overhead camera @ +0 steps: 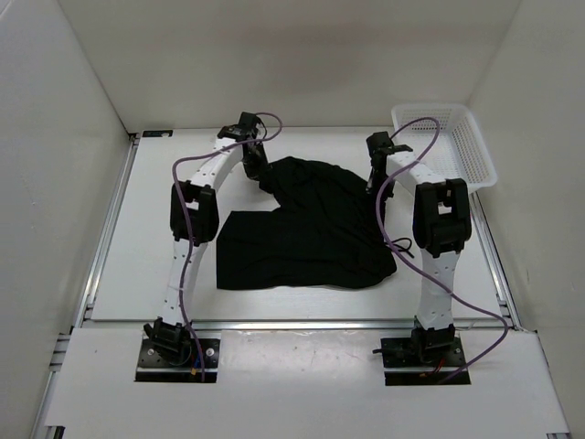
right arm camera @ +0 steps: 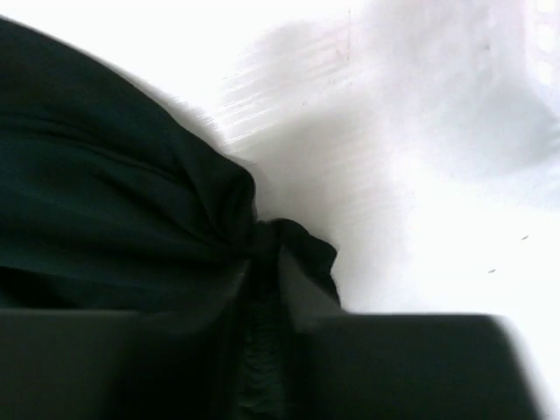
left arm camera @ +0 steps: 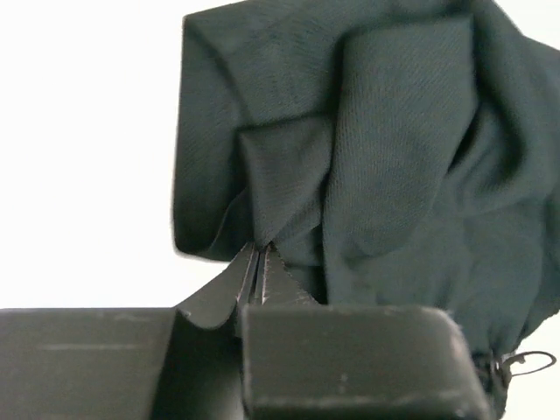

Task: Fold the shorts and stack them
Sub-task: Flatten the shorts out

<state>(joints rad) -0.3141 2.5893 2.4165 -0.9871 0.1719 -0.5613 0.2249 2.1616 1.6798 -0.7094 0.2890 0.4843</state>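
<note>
A pair of black shorts (overhead camera: 311,229) lies across the middle of the white table, its far part lifted and bunched. My left gripper (overhead camera: 259,174) is shut on the shorts' far left corner; in the left wrist view the fingertips (left arm camera: 260,254) pinch a fold of the dark cloth (left arm camera: 394,149). My right gripper (overhead camera: 372,183) is shut on the far right edge; in the right wrist view the black cloth (right arm camera: 114,210) is bunched between the fingers (right arm camera: 262,254).
A white plastic basket (overhead camera: 445,142) stands at the table's back right corner. White walls enclose the table on three sides. The arm bases sit at the near edge.
</note>
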